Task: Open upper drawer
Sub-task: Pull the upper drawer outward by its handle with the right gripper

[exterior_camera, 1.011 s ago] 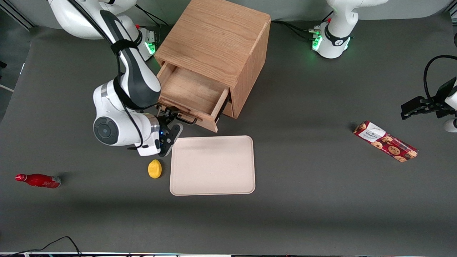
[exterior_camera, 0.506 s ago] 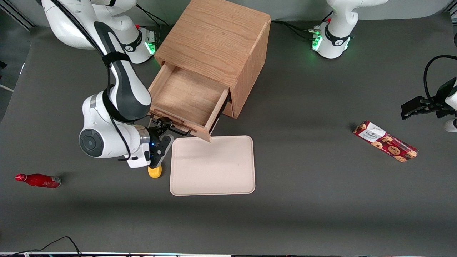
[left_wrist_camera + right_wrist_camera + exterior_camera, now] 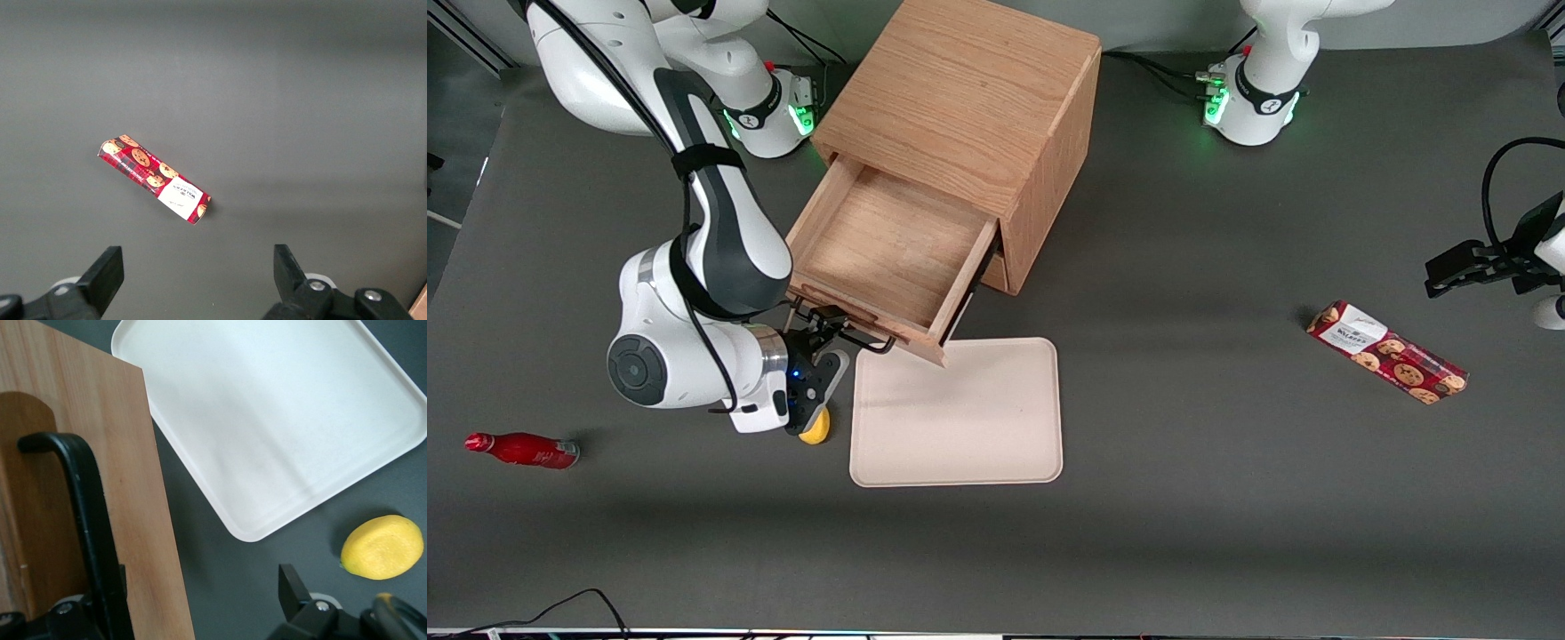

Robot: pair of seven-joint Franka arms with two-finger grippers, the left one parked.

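Right arm's two-finger gripper (image 3: 824, 322) sits at the front of the light-oak upper drawer (image 3: 885, 244), by the end of its thin black wire handle (image 3: 83, 513) nearest the working arm. Wrist view: fingers spread, one either side of the bar, no clear pinch; more hooked than clamped.

Drawer stands well out of the oak cabinet (image 3: 969, 107), shallow tray bare inside, front corner overhanging the edge of the cream rectangular plastic tray (image 3: 960, 418). Task looks close to done.

Handling, as judged: rigid wood on side runners, light when bare, moves only along its slide. Handle is stiff, slim and smooth; take it mid-bar for a straight pull, since an end hold may skew the drawer.

Yellow lemon (image 3: 381, 547) lies on the grey worktop (image 3: 1227, 498) just beside the cream tray's edge, under the wrist.
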